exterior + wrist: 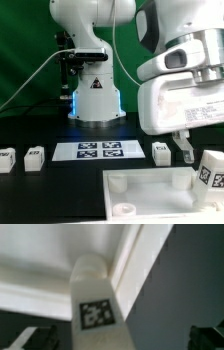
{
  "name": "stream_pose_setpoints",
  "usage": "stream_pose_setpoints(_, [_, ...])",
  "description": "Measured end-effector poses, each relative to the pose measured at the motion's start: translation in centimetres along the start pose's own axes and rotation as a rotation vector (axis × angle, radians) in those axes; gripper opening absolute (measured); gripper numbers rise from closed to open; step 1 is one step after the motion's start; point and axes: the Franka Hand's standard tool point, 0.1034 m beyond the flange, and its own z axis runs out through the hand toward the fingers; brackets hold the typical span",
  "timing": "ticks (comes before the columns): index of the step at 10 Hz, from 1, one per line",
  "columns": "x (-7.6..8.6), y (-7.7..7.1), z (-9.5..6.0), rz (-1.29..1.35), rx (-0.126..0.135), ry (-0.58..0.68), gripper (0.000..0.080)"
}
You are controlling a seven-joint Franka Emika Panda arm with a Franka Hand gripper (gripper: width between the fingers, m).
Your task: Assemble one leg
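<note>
White plastic and small, the long leg (210, 169) with a black-and-white square tag on one face stands at the exterior view's right, under the arm's big white two-finger gripper (198, 150). Its long axis is close to upright but leans a little, and the tagged face is turned toward the exterior camera. Its lower end meets the near corner, on the exterior view's right, of the large flat white square plate (150, 200); whether it sits in a socket there I cannot tell.

In the wrist view the leg (96, 297) runs lengthwise away from the camera, its rounded end farthest and the tag nearer, with the plate (50, 258) pale behind it. The gripper (120, 339) straddles the leg. The dark fingers (35, 339) stand spread to either side; as far as the blurred picture shows, neither presses on it.

The thin flat white marker board (98, 151) lies on the black table (40, 195), beyond the plate. Three more small white tagged blocks lie on the table: two (8, 160) (35, 155) toward the exterior view's left, well apart from the leg, and one (160, 152) just beside the marker board.
</note>
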Motion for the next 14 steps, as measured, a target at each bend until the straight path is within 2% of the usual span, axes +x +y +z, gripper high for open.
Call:
stream_pose_setpoints(1, [0.4, 0.1, 0.0, -0.013, 0.009, -0.068, 0.0649])
stream_pose_setpoints(3, [-0.1, -0.1, -0.2, -0.007, 0.028, -0.195, 0.0649])
stream_pose_setpoints(4, [0.4, 0.1, -0.1, -0.006, 0.023, -0.166, 0.0649])
stream_pose_setpoints(6, [0.3, 0.5, 0.0, 0.044, 0.016, -0.176, 0.0649])
stream_pose_setpoints(7, [0.5, 1.6, -0.1, 0.132, -0.005, -0.186, 0.0649])
stream_pose_setpoints(8, [1.0, 1.8, -0.1, 0.158, -0.021, -0.180, 0.0649])
stream_pose_setpoints(14, [0.7, 2.3, 1.0, 0.195, -0.025, -0.170, 0.0649])
